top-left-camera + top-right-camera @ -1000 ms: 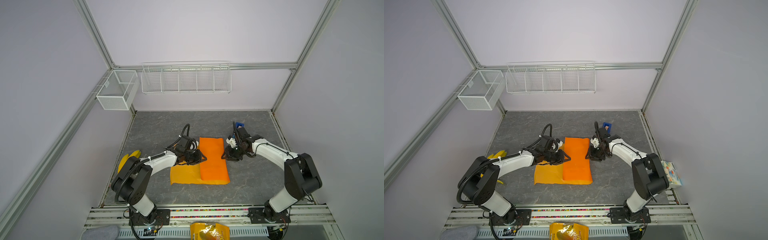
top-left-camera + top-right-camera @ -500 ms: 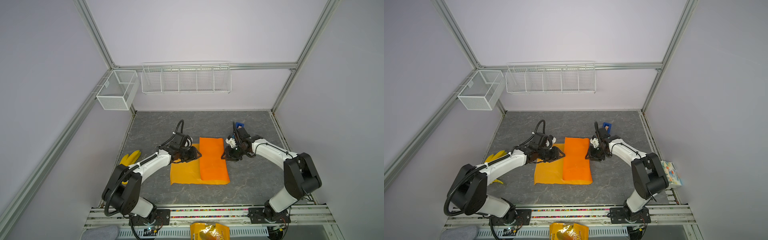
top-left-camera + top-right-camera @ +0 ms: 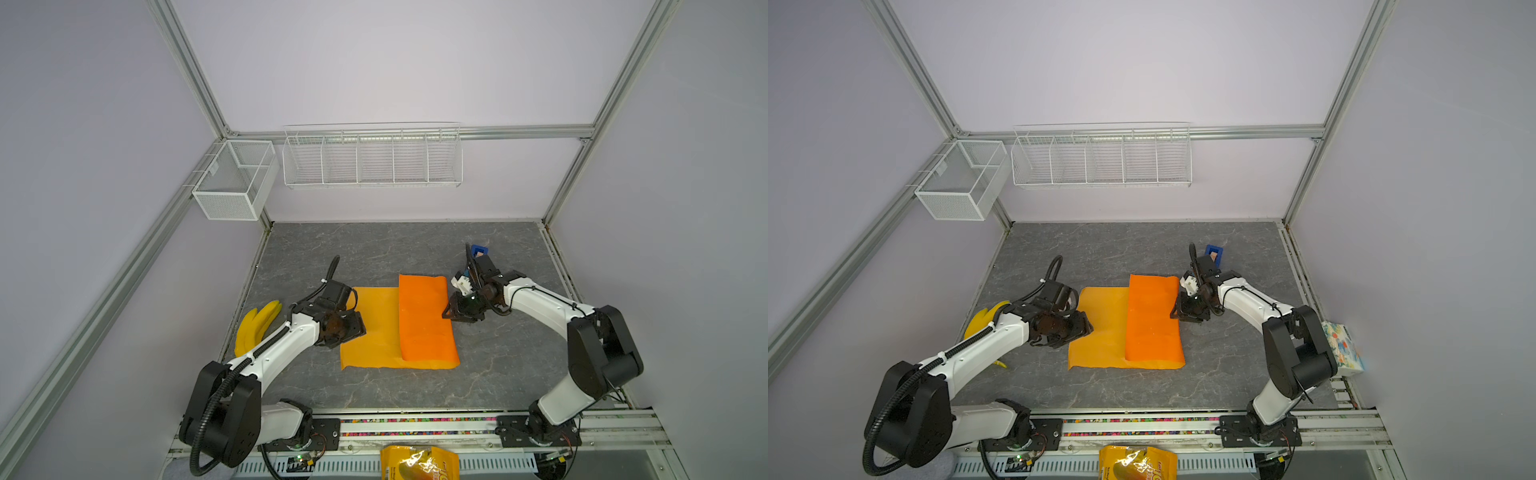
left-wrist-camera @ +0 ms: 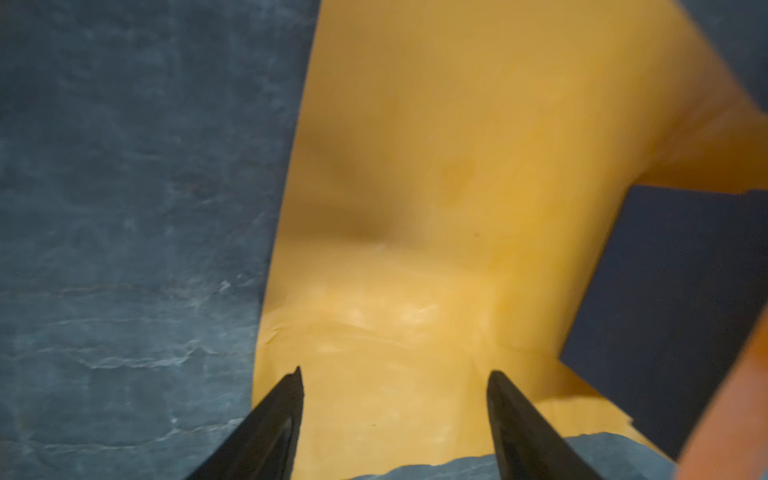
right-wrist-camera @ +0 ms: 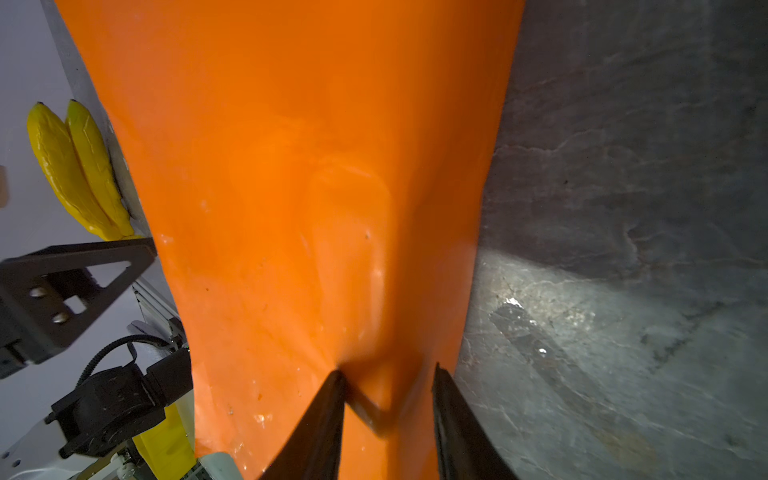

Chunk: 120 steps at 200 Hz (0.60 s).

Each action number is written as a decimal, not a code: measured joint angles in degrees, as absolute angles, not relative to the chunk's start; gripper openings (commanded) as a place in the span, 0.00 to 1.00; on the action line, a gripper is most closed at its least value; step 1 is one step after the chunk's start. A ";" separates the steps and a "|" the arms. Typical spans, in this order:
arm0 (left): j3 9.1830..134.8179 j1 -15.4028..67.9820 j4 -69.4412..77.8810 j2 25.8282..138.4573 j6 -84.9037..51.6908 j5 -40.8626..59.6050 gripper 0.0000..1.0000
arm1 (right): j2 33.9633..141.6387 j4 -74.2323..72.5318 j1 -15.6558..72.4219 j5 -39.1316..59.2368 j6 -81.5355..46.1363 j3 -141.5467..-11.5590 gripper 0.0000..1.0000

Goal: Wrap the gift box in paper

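Note:
The orange paper [image 3: 374, 332] lies flat on the grey table, its right half folded over into a brighter raised strip [image 3: 424, 320] [image 3: 1152, 320]. The navy gift box [image 4: 685, 311] peeks out under that fold in the left wrist view and is hidden in both top views. My left gripper [image 3: 356, 328] [image 4: 395, 374] is open over the paper's left edge with nothing between its fingers. My right gripper [image 3: 449, 311] [image 5: 387, 370] sits at the fold's right edge. Its jaws are partly closed on the paper-covered edge, one fingertip [image 5: 337, 380] denting the paper [image 5: 291, 187].
Yellow bananas [image 3: 257, 328] lie by the left wall, behind my left arm. A blue tape dispenser [image 3: 480, 250] stands behind my right wrist. A snack bag [image 3: 419, 463] lies at the front rail. Wire baskets [image 3: 372, 156] hang on the back wall.
My left gripper has opened and pulled back leftward off the fold to the paper's left edge. The right gripper has held its place at the fold.

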<state>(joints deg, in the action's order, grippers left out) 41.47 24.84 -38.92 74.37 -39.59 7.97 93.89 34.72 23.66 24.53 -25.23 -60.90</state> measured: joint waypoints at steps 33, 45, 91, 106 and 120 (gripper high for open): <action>36.12 24.75 -39.24 73.95 -41.74 7.42 0.72 | 93.89 34.72 23.66 24.58 -25.23 -60.90 0.38; 35.31 24.62 -38.37 73.36 -42.02 7.94 0.70 | 93.89 34.72 23.66 24.64 -25.23 -60.90 0.38; 32.36 22.55 -31.42 70.15 -41.78 15.05 0.71 | 93.89 34.68 23.64 24.69 -25.23 -60.88 0.38; 31.81 20.80 -28.21 68.90 -41.21 18.63 0.73 | 93.89 34.63 23.64 24.71 -25.23 -60.84 0.38; 31.81 18.92 -26.00 68.31 -40.25 20.99 0.74 | 93.89 34.63 23.64 24.75 -25.23 -60.84 0.38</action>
